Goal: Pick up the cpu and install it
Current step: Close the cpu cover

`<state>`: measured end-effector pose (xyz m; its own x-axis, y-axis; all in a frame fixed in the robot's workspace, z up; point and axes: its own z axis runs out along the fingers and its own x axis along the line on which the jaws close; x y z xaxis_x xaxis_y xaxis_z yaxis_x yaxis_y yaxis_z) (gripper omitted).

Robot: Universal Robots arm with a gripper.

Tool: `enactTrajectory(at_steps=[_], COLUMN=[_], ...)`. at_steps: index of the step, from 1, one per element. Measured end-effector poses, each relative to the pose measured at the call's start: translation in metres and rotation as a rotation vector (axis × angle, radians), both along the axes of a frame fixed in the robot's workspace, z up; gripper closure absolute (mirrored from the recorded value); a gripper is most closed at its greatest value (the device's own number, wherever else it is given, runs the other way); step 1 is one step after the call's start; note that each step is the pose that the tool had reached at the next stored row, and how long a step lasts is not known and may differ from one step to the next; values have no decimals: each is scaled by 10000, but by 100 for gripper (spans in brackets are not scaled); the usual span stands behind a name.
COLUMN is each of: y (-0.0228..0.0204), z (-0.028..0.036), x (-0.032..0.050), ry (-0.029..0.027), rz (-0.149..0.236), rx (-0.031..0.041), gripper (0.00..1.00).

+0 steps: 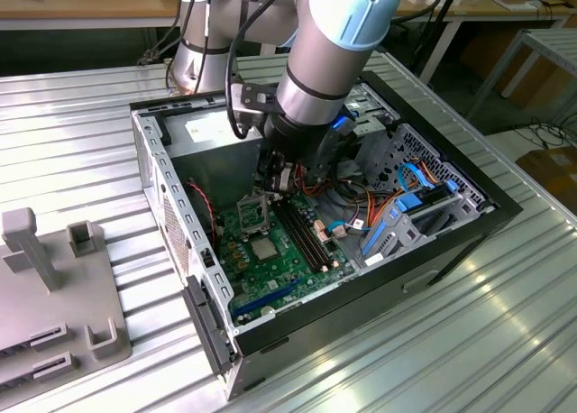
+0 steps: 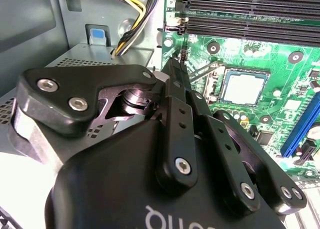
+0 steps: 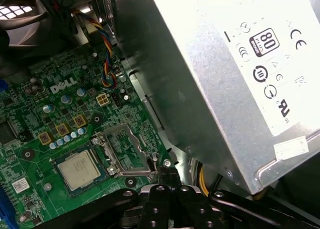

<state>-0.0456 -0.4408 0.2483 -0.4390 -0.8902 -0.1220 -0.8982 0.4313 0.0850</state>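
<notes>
Ribbed metal tabletop (image 1: 469,341) carries an open computer case (image 1: 433,251) lying on its side, with wooden desks behind it and a grey fixture (image 1: 54,296) toward the exterior view's left. We see the cpu (image 3: 79,170) as a small flat square with a plain silver-grey top, sitting in its socket on the green motherboard (image 3: 45,124); it also shows in the second wrist view (image 2: 243,87) and the exterior view (image 1: 264,248). Beside it, the hinged metal socket frame (image 3: 122,151) stands swung open.

We see the arm (image 1: 329,52) reach down steeply into the case, its gripper (image 3: 167,176) low over the board just beside the open frame. Its fingers (image 2: 175,84) look pressed together at the tips, holding nothing.

We note certification marks printed on the label of the silver power supply (image 3: 225,79), and white lettering printed on the board.
</notes>
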Motion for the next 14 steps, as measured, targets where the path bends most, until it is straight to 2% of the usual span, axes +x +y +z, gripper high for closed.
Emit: enactTrajectory(at_steps=[8,14], y=[-3,-22], z=[18,17], x=[0,-6], ry=[1,-4], rz=[7,82], rx=[7,9], gripper=[89,89])
